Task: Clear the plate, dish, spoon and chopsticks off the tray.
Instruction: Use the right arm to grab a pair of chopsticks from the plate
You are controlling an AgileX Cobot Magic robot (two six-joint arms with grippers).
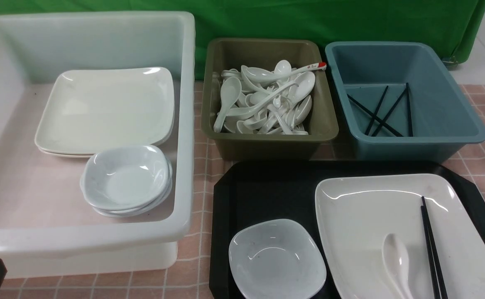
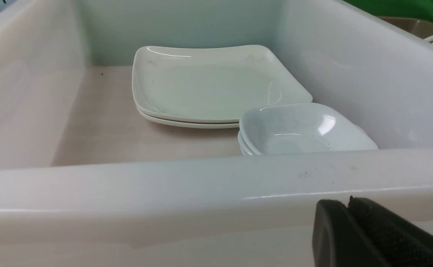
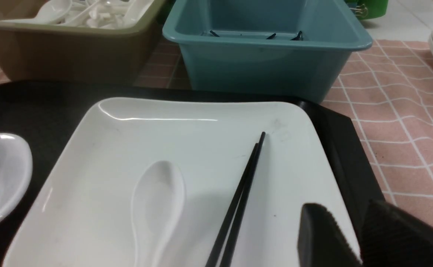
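Tubs (image 1: 188,124): three standing.
Tray (image 1: 267,187): one lying.
Plates (image 1: 363,216): three lying.
Dishes (image 1: 275,257): four sitting, seemingly.
Chopsticks (image 1: 432,249): six lying.
Spoons (image 1: 396,259): pile defying counting.

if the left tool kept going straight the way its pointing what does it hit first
Most likely the near wall of the white tub: the shut left tool points at it from outside. The stacked plates and small dishes lie beyond it, inside. How close the wall is, I cannot tell.
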